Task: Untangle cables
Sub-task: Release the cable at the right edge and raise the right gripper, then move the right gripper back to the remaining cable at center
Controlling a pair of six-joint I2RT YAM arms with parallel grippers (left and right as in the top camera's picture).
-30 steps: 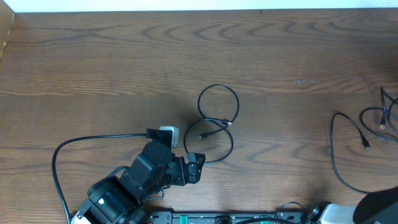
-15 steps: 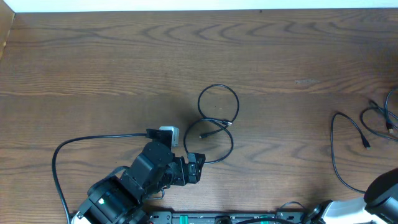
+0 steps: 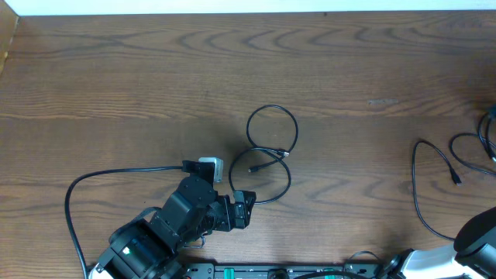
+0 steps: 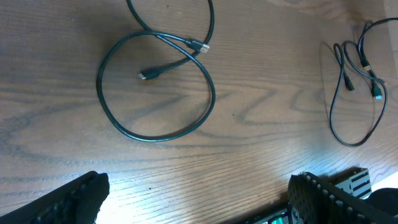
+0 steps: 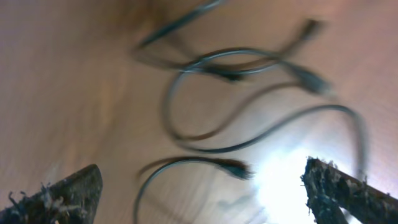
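One thin black cable (image 3: 297, 132) lies in a figure-eight at the table's centre, both plug ends inside its loops. In the left wrist view the same cable (image 4: 152, 138) lies ahead of my left gripper (image 4: 199, 205), which is open with bare wood between its fingers (image 4: 81, 199). Overhead, that gripper (image 3: 242, 208) sits just below and left of the lower loop. More cables (image 3: 414, 182) lie loosely at the far right. The right wrist view shows them blurred (image 5: 249, 59), one plug end (image 5: 230, 167) just ahead of my open right gripper (image 5: 202, 196), which holds nothing.
The left arm's thick black wire (image 3: 116, 174) arcs over the table at the left. The right arm (image 3: 477, 236) enters at the bottom right corner. A base rail (image 3: 271, 271) runs along the front edge.
The cables at the far right have shifted toward the right edge. My right gripper has opened and the right arm has moved down. The left arm and the centre cable have not moved.
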